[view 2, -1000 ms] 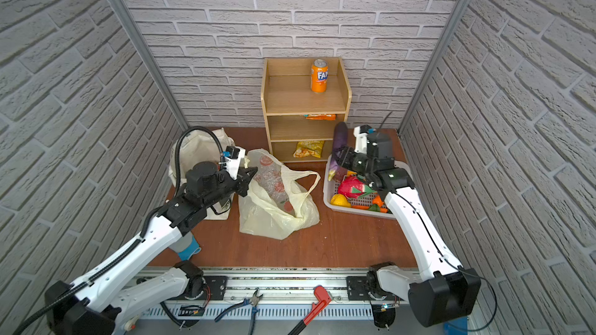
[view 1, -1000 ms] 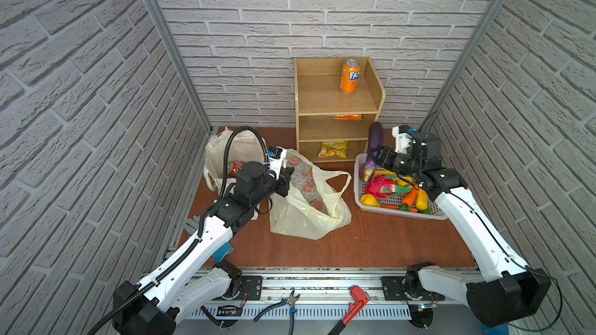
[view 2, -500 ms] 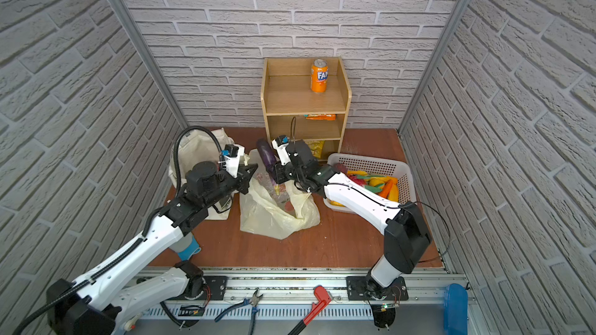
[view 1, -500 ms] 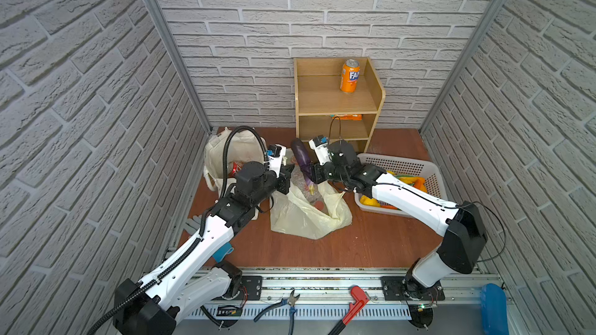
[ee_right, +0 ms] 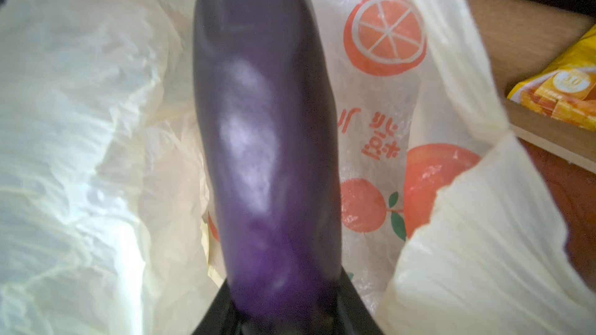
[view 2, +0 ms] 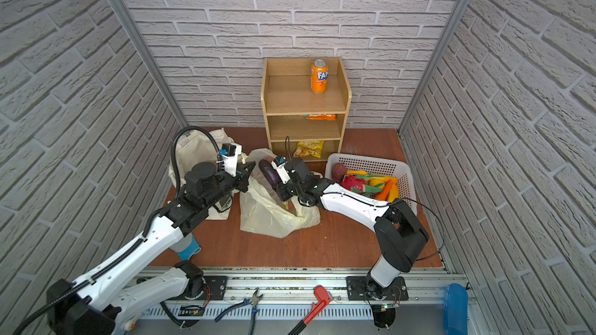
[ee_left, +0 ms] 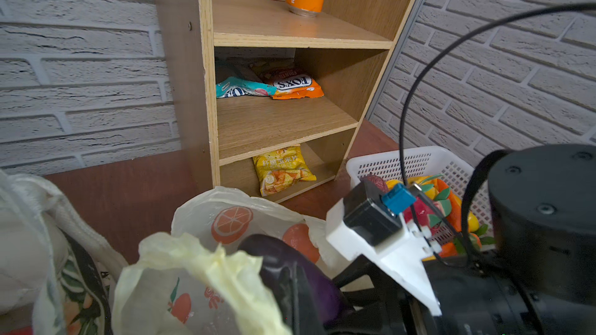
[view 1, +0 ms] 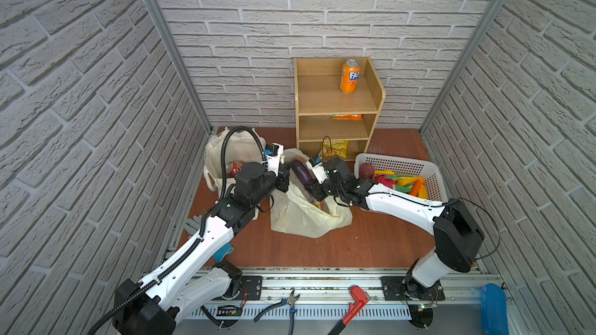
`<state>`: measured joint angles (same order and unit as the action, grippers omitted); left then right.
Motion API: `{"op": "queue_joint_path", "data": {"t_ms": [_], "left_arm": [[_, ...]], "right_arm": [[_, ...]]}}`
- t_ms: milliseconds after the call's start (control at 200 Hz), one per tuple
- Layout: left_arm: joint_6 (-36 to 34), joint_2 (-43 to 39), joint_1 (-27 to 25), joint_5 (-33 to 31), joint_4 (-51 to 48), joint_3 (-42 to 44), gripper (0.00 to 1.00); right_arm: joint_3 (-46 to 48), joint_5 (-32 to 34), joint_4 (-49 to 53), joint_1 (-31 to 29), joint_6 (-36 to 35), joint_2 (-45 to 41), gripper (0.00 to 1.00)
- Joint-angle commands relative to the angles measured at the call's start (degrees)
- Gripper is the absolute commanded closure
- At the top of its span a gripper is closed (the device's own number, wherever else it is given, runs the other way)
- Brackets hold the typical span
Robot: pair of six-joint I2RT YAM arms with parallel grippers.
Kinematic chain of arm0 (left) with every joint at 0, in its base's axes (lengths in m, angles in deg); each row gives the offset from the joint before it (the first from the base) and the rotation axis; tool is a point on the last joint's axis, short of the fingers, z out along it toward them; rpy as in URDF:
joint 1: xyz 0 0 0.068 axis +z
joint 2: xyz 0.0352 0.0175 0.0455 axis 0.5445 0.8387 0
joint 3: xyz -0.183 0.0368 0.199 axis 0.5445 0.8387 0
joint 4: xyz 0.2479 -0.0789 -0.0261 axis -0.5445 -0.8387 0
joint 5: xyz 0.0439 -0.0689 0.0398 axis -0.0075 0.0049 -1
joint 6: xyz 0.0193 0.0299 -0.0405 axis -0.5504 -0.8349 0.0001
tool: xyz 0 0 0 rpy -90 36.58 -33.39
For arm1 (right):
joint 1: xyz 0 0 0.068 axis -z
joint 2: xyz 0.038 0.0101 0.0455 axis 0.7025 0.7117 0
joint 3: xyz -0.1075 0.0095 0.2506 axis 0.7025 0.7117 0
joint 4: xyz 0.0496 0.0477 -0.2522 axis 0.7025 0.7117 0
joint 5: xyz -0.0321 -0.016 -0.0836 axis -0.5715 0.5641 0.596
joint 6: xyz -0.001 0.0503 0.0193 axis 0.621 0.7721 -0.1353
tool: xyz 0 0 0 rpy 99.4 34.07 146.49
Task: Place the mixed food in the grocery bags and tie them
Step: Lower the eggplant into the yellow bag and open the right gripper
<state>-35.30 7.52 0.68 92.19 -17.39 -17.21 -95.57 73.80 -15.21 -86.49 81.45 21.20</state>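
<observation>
Top views, L to R: canvas tote (view 1: 225, 153) w/ red can (view 1: 233, 169) inside. L gripper (view 1: 285, 177) closed, pinching rim of plastic bag (view 1: 300, 217). Aubergine (view 1: 301, 174) sits over bag mouth, long axis diagonal, rounded end twd back-left, other end clamped in R gripper (view 1: 314, 190). White basket (view 1: 403, 164) holds toy produce. Brown wood-look tabletop (view 1: 371, 240), wooden shelf (view 1: 335, 101) at back, pale brick walls round 3 sides.
</observation>
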Motion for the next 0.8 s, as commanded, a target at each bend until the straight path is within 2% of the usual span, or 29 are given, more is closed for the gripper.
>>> {"op": "queue_joint_path", "data": {"t_ms": [0,175,300,535,795], "left_arm": [[-1.1,0.84,0.3,-0.55,3.73,-0.41,1.0],[-1.67,1.45,0.32,0.13,3.65,-1.22,1.0],[-1.89,1.33,0.32,0.15,3.65,-1.18,1.0],[-2.37,0.97,0.22,0.35,3.12,-1.22,1.0],[-2.64,0.38,0.26,0.49,2.68,-0.8,1.0]], "right_arm": [[-0.48,-2.58,2.27,-0.78,-4.54,-2.2,0.93],[-2.49,-2.31,7.27,-0.96,-5.85,1.54,0.91],[-4.64,-1.46,10.53,-0.94,-5.95,4.32,0.84],[-6.24,0.82,13.9,-0.86,-4.89,7.2,0.49],[-7.33,3.78,16.02,0.34,-2.57,4.55,0.37]]}}
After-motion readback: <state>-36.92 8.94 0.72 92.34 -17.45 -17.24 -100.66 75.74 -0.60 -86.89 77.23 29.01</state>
